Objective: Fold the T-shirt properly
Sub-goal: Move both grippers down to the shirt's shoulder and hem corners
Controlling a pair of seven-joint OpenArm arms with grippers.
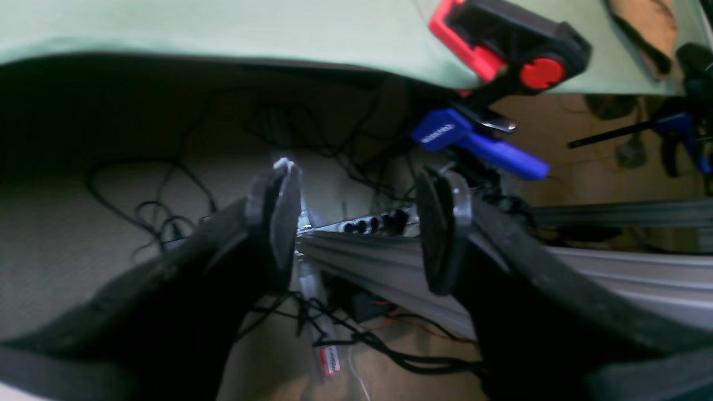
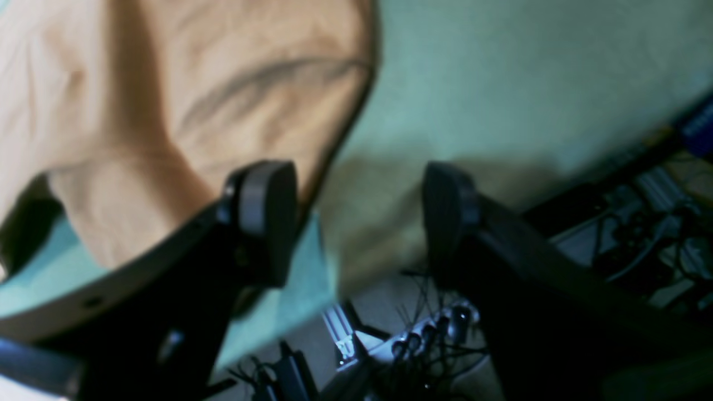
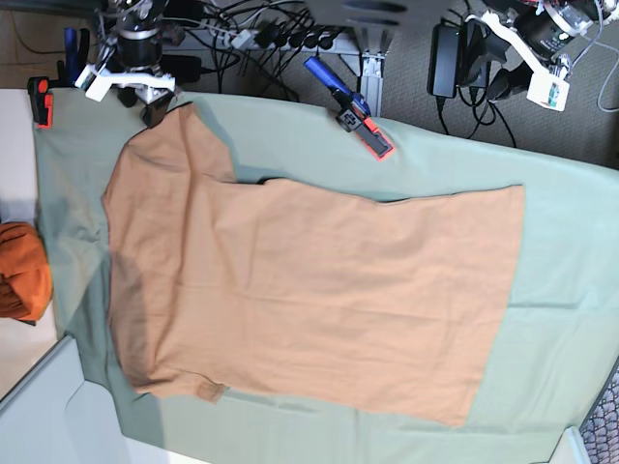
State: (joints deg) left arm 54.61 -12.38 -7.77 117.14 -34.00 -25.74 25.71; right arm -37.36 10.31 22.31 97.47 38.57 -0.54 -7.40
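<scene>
A peach-tan T-shirt [image 3: 309,290] lies spread flat on the sage-green cloth [image 3: 561,280] covering the tabletop, hem toward the base view's right and collar end toward its left, with no fold yet made. The right hand [image 2: 356,217] hangs at the cloth's far edge just beside the upper sleeve [image 3: 184,135], its pads spread wide with nothing between them; one pad [image 2: 262,217] sits over the sleeve's edge. The left hand [image 1: 356,223] is parked off the tabletop's far edge, well apart from the shirt, likewise gaping and empty, looking down on cables and a blue-and-red clamp [image 3: 353,111] that pins the cloth. A bunched orange cloth [image 3: 21,271] rests off to the side. To start the fold cleanly, each hand would likely need to pinch only the shirt's fabric, not the green cloth beneath, taking matching points along the far edge so the layer lifts evenly and does not drag into wrinkles.
</scene>
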